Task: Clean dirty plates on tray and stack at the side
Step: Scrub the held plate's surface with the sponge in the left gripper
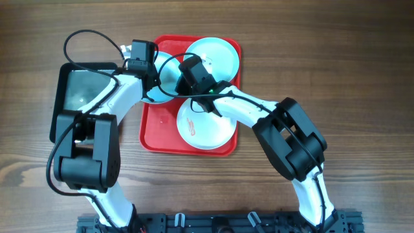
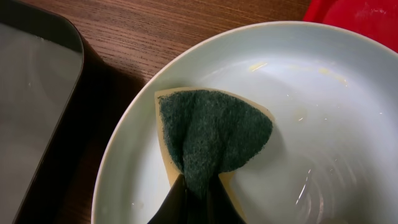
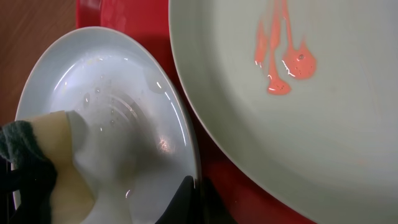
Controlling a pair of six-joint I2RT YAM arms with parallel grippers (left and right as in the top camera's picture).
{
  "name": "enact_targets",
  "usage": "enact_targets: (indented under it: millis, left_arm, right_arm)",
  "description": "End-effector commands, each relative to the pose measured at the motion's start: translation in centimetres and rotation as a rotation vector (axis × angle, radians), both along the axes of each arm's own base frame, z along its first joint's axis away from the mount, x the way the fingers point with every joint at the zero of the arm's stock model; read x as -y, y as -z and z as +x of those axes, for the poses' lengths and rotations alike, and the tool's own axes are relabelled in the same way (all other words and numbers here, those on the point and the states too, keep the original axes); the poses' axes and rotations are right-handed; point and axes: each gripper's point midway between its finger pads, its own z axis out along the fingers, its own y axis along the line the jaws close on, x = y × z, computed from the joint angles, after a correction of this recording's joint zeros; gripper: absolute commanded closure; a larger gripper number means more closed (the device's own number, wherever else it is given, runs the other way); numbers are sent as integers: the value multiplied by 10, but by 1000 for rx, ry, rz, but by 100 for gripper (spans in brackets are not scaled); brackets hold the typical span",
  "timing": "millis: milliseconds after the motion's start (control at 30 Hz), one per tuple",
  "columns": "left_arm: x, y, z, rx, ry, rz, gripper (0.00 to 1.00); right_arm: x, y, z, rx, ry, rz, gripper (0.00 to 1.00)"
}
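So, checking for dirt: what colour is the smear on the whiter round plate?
Pinkish-red smear, clearest in the right wrist view.

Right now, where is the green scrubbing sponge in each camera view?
Overhead: not visible.
Left wrist: sponge at centre, pinched by the left tool.
Right wrist: sponge at the lower left edge.
Shared landmark: the wet plate beneath it.
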Motion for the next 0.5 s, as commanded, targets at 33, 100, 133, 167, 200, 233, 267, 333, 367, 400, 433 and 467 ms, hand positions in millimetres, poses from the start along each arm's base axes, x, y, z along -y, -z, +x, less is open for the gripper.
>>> enact_targets:
  millis: [33,100,133,167,200,233,267,333,367,400,433,467]
  left_arm:
    - [30,1,-2,-20,105,-134,96]
    - [44,3,-4,-31,143,-207,96]
    - [47,3,-5,-33,152,-224,96]
    - [51,3,-5,-36,162,-243,96]
    - [55,3,-6,-38,171,-262,96]
    - [57,3,-6,-40,170,-281,96]
    - [59,3,-6,-40,165,-296,96]
    - [65,3,-7,-44,180,-324,96]
    - [65,3,-7,-44,177,-329,96]
    - [65,3,-7,-45,168,-334,96]
    - [65,3,-8,-45,162,-337,96]
    - [65,3,-7,-44,162,-338,96]
  right_arm:
    - [-2,3,4,-4,4,3,96]
    - [-2,3,4,-3,4,2,96]
    - [-2,3,4,-3,4,2,96]
    - [-3,3,4,-4,2,4,96]
    - [-3,2,3,-5,2,5,96]
    - [-3,2,3,-5,1,5,96]
    - [-3,2,3,-5,2,5,96]
    - [-3,2,4,-5,1,6,95]
    - [-4,2,3,-5,-1,8,96]
    - [-4,2,3,-6,0,8,96]
    - [-4,2,3,-6,0,9,96]
    - [-4,2,3,-6,-1,9,96]
